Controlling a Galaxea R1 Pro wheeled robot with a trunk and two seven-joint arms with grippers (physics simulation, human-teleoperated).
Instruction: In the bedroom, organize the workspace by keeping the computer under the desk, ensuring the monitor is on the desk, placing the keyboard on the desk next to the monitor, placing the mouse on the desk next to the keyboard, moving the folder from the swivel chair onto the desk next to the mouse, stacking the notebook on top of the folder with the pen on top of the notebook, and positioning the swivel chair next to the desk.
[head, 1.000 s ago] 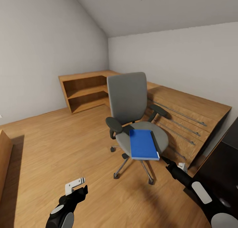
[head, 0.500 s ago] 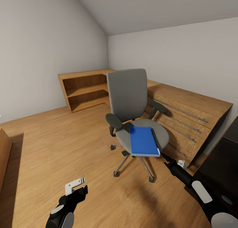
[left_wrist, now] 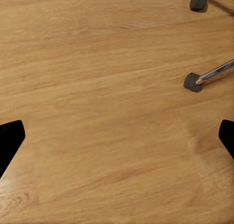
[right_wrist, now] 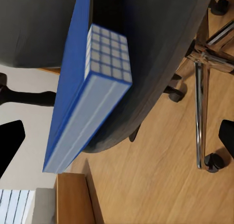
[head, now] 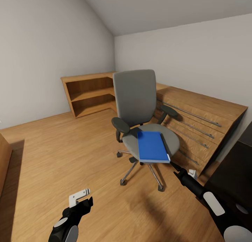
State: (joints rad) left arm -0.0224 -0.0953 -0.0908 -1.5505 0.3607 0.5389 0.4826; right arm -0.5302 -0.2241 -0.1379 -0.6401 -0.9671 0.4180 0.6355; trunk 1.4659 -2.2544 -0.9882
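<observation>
The grey swivel chair (head: 135, 105) stands mid-room on the wood floor, with the blue folder (head: 152, 146) lying flat on its seat. My right gripper (head: 172, 164) is open just off the folder's near right corner, not touching it. The right wrist view has the folder's white-edged corner (right_wrist: 92, 97) against the chair seat (right_wrist: 161, 44), between the spread fingers of the right gripper (right_wrist: 119, 139). My left gripper (head: 82, 197) hangs open and empty low over the floor, as the left gripper (left_wrist: 117, 136) in its wrist view confirms. A corner of the black desk (head: 232, 175) is at the right.
An oak drawer chest (head: 199, 119) runs along the right wall behind the chair. An oak shelf unit (head: 89, 95) fills the far corner. The chair's chrome legs and castors (left_wrist: 193, 82) lie close ahead of my left gripper. Another oak piece (head: 4, 158) is at the left edge.
The whole picture has shifted a little, so the camera has moved; chair and folder sit slightly higher in view. Both grippers stay open, and the folder still rests on the seat.
</observation>
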